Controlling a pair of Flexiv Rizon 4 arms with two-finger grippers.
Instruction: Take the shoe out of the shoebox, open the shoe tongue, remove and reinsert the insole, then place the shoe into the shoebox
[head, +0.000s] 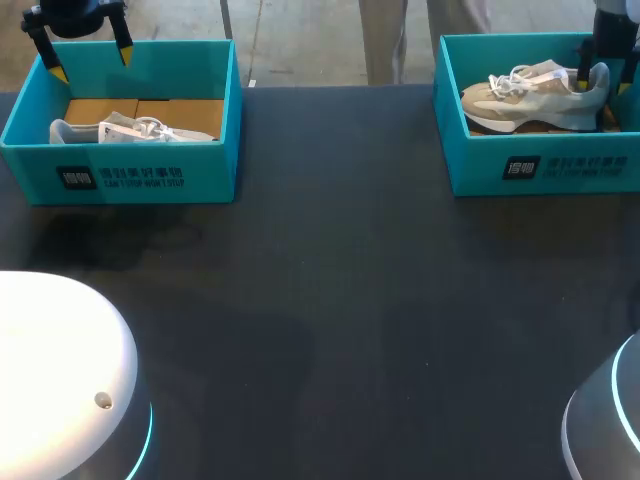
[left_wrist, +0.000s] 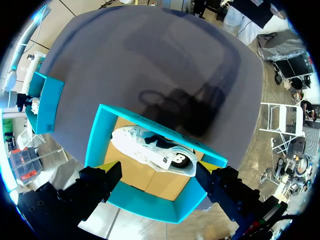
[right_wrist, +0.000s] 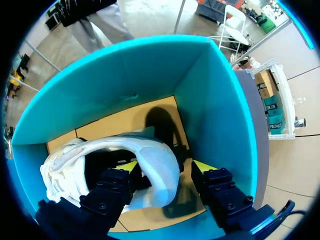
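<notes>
Two teal shoeboxes stand at the table's back corners. The left shoebox (head: 150, 180) (left_wrist: 96, 150) holds a white shoe (head: 130, 130) (left_wrist: 150, 150), sole down. My left gripper (head: 90, 62) (left_wrist: 160, 180) hangs open above that box, apart from the shoe. The right shoebox (head: 540, 165) (right_wrist: 215, 110) holds a beige and white shoe (head: 535, 100) (right_wrist: 160, 175), sole down. My right gripper (head: 603, 82) (right_wrist: 166, 166) is down in this box, astride the shoe's heel. One finger is inside the shoe's opening, the other behind the heel with a small gap showing.
The dark table (head: 330, 300) stretches between and in front of the two boxes. Brown cardboard lines the bottom of each box. The right box's walls stand close around my right gripper.
</notes>
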